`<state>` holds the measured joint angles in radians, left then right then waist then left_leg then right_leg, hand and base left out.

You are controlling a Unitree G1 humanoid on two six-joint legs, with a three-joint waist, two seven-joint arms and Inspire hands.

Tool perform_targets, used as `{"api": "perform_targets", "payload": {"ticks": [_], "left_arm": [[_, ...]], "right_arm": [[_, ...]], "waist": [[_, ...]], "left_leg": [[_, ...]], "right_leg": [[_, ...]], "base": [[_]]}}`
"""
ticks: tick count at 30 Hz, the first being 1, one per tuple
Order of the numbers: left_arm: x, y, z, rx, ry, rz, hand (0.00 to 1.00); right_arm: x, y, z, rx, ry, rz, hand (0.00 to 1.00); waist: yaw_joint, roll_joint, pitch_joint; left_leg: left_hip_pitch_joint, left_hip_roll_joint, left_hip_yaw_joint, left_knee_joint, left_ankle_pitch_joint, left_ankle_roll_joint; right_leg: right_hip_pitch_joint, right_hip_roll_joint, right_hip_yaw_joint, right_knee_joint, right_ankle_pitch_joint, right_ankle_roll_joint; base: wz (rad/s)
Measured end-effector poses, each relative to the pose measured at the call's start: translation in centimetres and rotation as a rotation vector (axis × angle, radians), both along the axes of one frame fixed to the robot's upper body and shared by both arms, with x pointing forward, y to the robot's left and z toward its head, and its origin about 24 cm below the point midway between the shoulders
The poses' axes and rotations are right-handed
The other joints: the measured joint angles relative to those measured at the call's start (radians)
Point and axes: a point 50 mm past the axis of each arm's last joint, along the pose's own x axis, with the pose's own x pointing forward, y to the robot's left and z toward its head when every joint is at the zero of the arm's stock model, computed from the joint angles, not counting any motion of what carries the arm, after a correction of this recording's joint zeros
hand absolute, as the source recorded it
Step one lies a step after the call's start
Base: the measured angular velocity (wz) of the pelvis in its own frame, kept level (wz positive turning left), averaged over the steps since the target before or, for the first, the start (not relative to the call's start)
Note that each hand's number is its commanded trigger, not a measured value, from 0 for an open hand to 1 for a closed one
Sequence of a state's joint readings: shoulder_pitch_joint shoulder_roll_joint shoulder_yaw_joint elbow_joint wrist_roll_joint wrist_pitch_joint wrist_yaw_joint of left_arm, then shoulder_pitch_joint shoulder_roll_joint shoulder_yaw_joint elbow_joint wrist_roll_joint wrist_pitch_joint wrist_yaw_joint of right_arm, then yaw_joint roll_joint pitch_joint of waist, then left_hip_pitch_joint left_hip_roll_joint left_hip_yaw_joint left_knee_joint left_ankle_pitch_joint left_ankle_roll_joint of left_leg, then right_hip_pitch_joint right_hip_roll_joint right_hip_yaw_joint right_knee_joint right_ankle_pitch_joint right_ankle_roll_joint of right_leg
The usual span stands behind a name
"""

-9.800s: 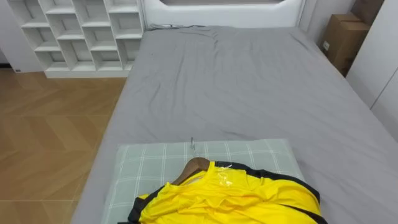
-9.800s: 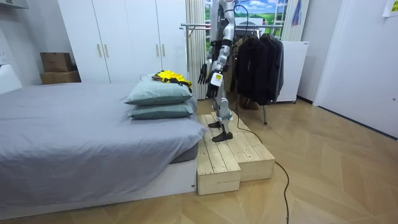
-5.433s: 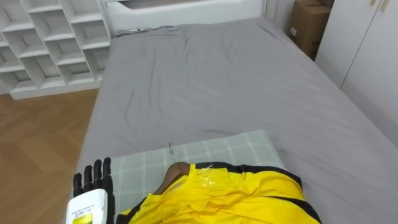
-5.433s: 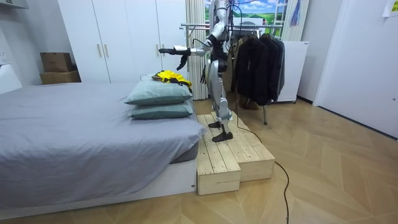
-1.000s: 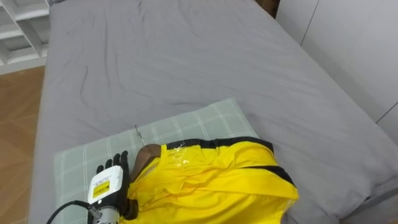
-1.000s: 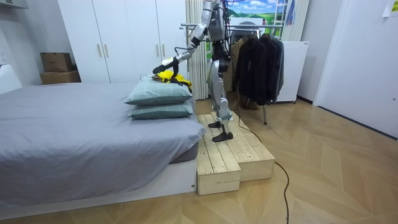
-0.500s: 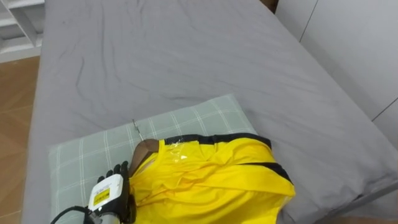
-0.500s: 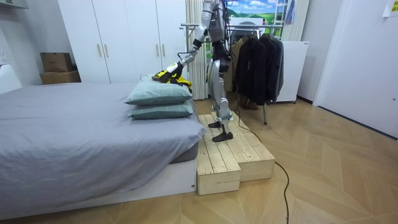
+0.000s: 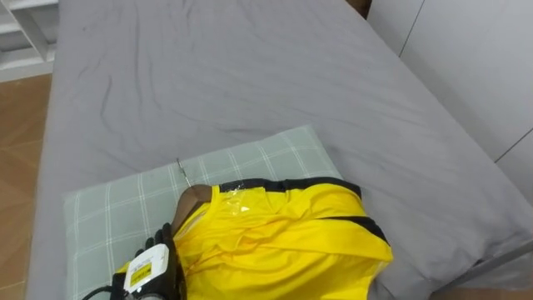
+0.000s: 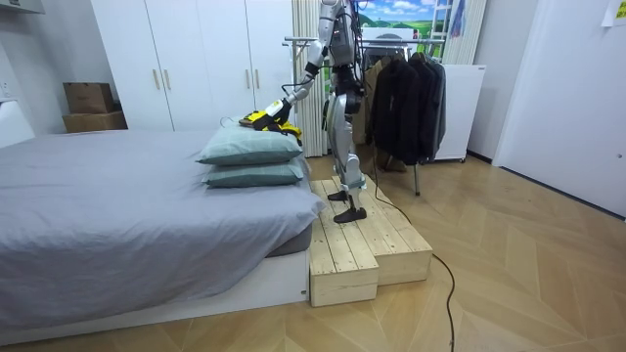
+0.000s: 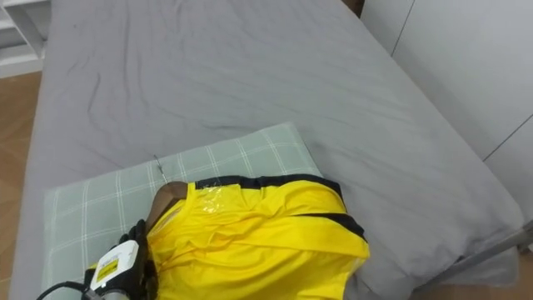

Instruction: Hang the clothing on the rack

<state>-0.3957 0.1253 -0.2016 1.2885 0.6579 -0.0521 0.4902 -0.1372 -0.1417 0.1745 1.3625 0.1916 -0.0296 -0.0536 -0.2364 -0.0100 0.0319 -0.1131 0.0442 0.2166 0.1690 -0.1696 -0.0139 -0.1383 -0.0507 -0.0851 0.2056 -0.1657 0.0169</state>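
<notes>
A yellow shirt (image 9: 275, 242) with black trim lies on a wooden hanger (image 9: 193, 200) on top of a green checked pillow (image 9: 108, 208). The hanger's metal hook (image 9: 182, 172) points up the bed. My left hand (image 9: 154, 268) rests at the shirt's left edge beside the hanger's shoulder, and the cloth partly covers its fingers. In the room view I stand on a wooden platform (image 10: 367, 244) at the foot of the bed, left arm stretched down to the shirt (image 10: 262, 119).
The grey bed (image 9: 250, 83) stretches away ahead of the pillow, with wooden floor (image 9: 17, 117) on its left. Two stacked pillows (image 10: 249, 161) lie under the shirt. A clothes rack (image 10: 401, 93) with dark garments stands behind me.
My left arm came up from my side, reached out over the pillow and came down at the shirt. In the last second the hand slid back along the shirt's left edge.
</notes>
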Motion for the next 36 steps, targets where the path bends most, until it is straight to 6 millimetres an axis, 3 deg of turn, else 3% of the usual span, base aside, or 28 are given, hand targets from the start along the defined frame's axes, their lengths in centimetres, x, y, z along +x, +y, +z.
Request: {"api": "perform_targets", "payload": {"ticks": [22,36], "left_arm": [[1.2,0.0,0.7,-0.035,0.003,0.009,0.00],[2.5,0.5,1.4,-0.035,0.109,-0.057,0.00]], "right_arm": [[0.4,0.0,0.1,-0.001,-0.011,0.008,0.00],[0.7,-1.2,0.5,-0.032,-0.007,0.039,0.00]], "waist": [[0.009,0.002,0.0002],[0.007,0.043,0.0071]], "left_leg": [[-0.043,0.004,0.003,0.029,0.000,0.000],[-0.047,0.004,0.006,0.030,0.004,0.005]], "right_leg": [[-0.041,-0.001,0.001,0.021,0.002,-0.003],[-0.041,-0.002,0.000,0.022,0.006,-0.006]], "base": [[0.00],[0.00]]}}
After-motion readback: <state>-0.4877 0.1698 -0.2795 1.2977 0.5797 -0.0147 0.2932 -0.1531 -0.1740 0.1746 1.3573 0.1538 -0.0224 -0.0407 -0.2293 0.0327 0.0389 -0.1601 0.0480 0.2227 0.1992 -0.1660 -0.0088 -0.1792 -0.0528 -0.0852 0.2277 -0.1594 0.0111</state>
